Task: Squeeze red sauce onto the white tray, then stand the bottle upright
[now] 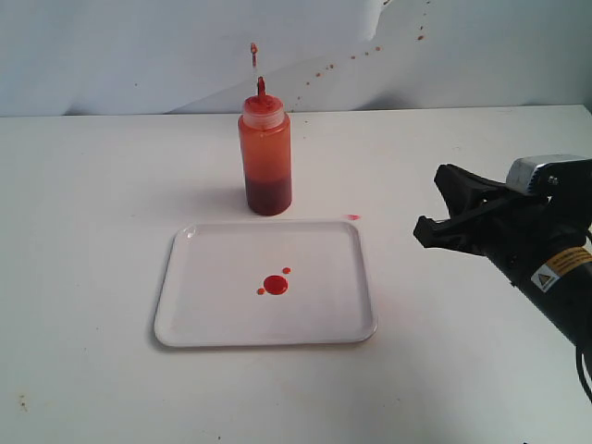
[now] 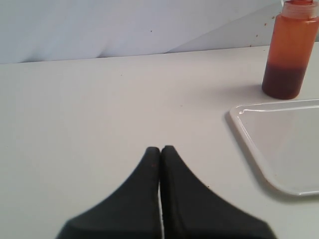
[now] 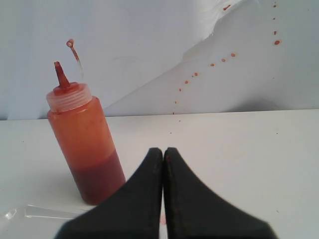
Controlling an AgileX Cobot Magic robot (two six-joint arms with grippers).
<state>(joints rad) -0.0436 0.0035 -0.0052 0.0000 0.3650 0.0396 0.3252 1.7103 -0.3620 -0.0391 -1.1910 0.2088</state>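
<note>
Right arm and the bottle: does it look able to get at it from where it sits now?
Probably yes. The bottle stands upright behind the white tray, and nothing stands between it and the right gripper. That gripper is shut, so it would have to open first.

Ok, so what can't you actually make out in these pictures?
Left wrist view: the bottle is cropped at the top edge; the tray runs off the right edge, so the sauce blob is unseen.
Right wrist view: the right gripper and the bottom edge hide most of the tray.
Exterior view: the left gripper is outside the frame.
</note>
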